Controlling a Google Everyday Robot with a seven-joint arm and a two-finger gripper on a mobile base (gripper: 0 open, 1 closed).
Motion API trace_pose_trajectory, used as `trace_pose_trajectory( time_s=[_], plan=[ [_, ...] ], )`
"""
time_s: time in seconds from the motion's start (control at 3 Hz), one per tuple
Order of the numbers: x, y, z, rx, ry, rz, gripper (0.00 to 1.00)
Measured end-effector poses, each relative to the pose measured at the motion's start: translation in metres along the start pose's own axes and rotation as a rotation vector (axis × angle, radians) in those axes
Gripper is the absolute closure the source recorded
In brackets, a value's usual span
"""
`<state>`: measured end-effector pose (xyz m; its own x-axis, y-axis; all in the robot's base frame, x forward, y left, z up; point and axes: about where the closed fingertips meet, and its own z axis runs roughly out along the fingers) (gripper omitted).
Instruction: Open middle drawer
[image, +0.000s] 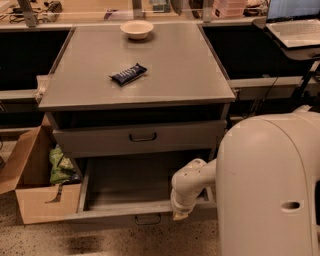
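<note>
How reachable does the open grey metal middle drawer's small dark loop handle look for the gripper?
Probably yes: the gripper hangs at the open grey metal middle drawer front edge, just right of its small dark loop handle, with nothing visible between them.

Speckled floor (40, 242), near. Grey counter (170, 75) stood centre; open cardboard box (35, 202) left; laptop (295, 25) far right; cluttered desk (90, 7) ran along far side. Gripper (180, 214) hung low, near centre.
</note>
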<state>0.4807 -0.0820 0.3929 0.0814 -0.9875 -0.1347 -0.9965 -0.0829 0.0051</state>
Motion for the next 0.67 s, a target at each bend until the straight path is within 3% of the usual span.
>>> trace_pose_trajectory(
  time_s=[0.33,0.67],
  plan=[
    [-0.001,0.004,-0.002,0.000,-0.001,0.001,0.90],
    [-0.003,0.021,-0.002,0.016,-0.019,-0.002,1.00]
  ],
)
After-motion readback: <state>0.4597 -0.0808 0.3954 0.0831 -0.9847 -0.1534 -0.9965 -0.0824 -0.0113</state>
